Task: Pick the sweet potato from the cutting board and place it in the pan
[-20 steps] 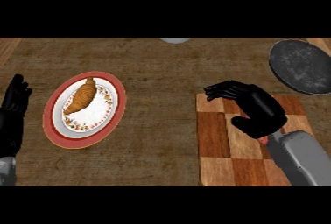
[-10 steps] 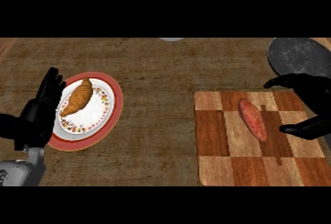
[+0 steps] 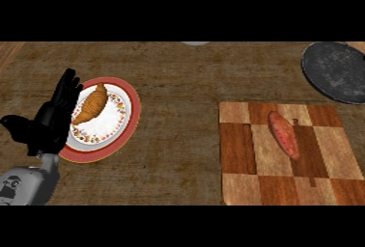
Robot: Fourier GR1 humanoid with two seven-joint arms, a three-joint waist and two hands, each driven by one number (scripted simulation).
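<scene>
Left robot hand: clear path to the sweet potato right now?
Probably not. The left robot hand is by the plate, far across from the sweet potato. Nothing blocks; reach is doubtful.

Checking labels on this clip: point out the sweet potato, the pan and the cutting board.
sweet potato (image 3: 284, 134), head view, its middle
pan (image 3: 336, 71), head view, dark inner surface
cutting board (image 3: 242, 159), head view, bare left part

Sweet potato (image 3: 284, 135) left lying on the cutting board (image 3: 285, 185) — no hand on it.

The dark pan (image 3: 336, 71) is seen at the counter's (image 3: 185, 77) upper right corner, apart from the board. At the left, a croissant (image 3: 91, 103) is carried by a red-rimmed plate (image 3: 125, 126) — its left edge is overlapped by the left hand (image 3: 51, 118), held open with fingers up.
</scene>
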